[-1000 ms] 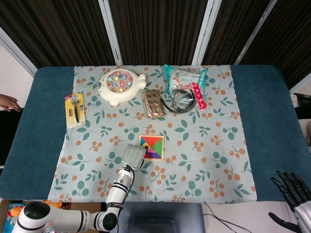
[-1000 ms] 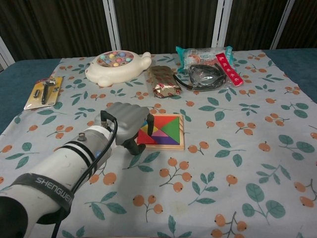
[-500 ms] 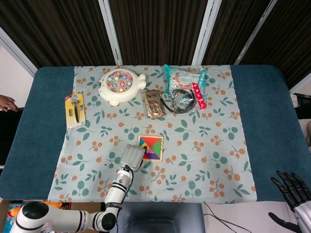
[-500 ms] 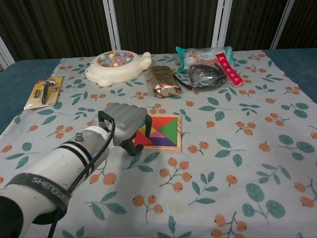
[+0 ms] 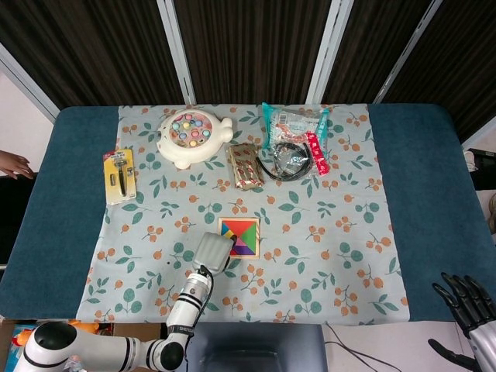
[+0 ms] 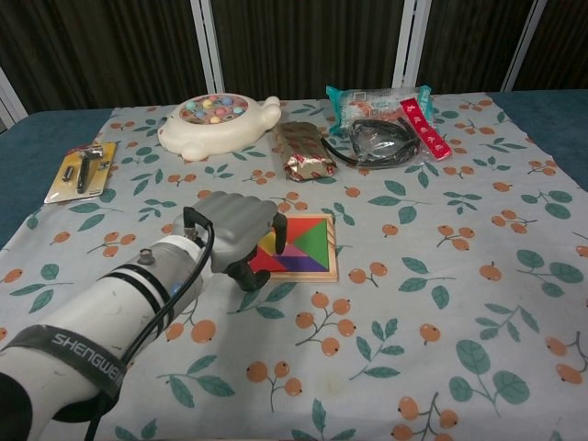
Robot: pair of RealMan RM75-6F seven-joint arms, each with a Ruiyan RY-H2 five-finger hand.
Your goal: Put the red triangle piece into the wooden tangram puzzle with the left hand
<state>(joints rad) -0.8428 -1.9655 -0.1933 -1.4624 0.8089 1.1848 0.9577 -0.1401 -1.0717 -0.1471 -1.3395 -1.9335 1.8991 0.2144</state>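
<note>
Puzzle (image 6: 301, 245) shifted left; left robot hand (image 6: 235, 227) hides red triangle.

Dark slatted wall (image 5: 248, 46) behind table (image 5: 418, 178)

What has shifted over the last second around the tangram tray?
The wooden tangram puzzle has slid a little to the left, pushed along with the left hand, which stays pressed against its left edge. No grasp or release is visible. The right hand stays at the table's near right corner, and the fishing toy and snack packets have not moved.
</note>
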